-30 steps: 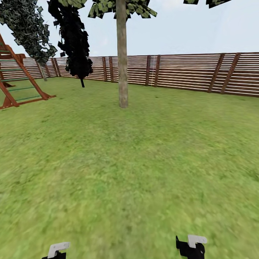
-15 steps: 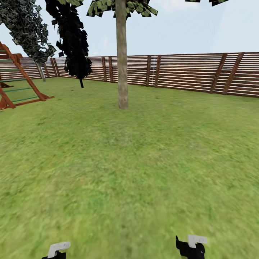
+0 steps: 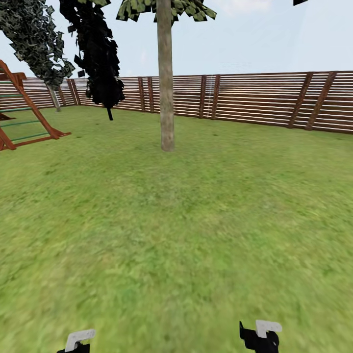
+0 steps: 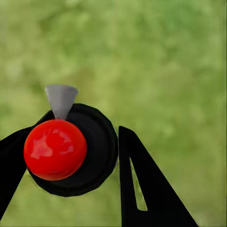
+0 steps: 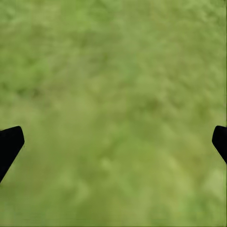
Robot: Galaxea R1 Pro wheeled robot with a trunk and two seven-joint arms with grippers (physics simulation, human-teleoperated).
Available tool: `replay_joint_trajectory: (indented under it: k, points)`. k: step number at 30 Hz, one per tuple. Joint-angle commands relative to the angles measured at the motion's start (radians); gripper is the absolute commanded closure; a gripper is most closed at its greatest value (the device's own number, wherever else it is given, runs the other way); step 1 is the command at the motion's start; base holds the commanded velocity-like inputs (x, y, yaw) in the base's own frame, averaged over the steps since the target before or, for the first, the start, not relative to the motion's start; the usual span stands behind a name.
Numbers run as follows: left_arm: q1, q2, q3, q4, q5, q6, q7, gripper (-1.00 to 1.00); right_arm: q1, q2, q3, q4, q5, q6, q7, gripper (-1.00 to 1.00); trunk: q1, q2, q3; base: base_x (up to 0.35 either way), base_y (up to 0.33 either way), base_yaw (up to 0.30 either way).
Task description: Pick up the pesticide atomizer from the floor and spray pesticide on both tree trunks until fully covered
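Pesticide atomizer [image 4: 64,151] sitting clamped in left gripper [image 4: 71,156] jaws; right gripper [image 5: 113,142] jaws apart, empty. Tree trunk [image 3: 166,83] drawing slightly nearer as the base is rolling over lawn [image 3: 196,220].

Black cone-shaped tree [image 3: 100,59] stood before fence line, far left. Thin-trunked tree with dark jagged foliage [image 3: 37,41] just beyond it. Red-brown wooden climbing frame [image 3: 22,115] rested on grass, left edge. Pale blue sky [image 3: 269,39] overhead.

This is a fenced back garden: a wide green lawn [image 3: 196,220] runs to a brown slatted wooden fence [image 3: 255,98] at the far side under open sky. A pale tree trunk [image 3: 166,88] stands mid-lawn, darker trees [image 3: 100,59] far left, beside what looks like a wooden play frame [image 3: 24,117].
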Motion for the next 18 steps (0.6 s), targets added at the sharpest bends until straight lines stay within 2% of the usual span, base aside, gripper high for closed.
replay_joint_trajectory:
  k: [1, 4, 8, 18]
  points:
    - [-0.001, 0.0, 0.009, 0.001, -0.009, -0.003, -0.004, 1.0, -0.001, 0.0, -0.006, 0.001, 0.011, -0.003, -0.004, -1.0, 0.0, 0.0, -0.001, 0.338, 0.0, 0.0]
    - [-0.001, 0.0, 0.009, 0.001, -0.008, -0.003, -0.004, 1.0, -0.001, 0.001, -0.006, 0.001, 0.01, -0.003, -0.004, -1.0, 0.0, 0.0, -0.001, 0.338, 0.0, 0.039]
    - [-0.001, 0.0, 0.009, 0.001, -0.008, -0.003, -0.004, 1.0, -0.001, 0.002, -0.006, 0.001, 0.009, -0.003, -0.004, -1.0, 0.0, 0.0, -0.001, 0.338, 0.0, 0.167]
    - [-0.001, 0.0, 0.009, 0.001, -0.008, -0.003, -0.004, 1.0, -0.001, -0.001, -0.006, 0.001, 0.011, -0.003, -0.004, -1.0, 0.0, 0.0, -0.001, 0.338, 0.0, 0.009]
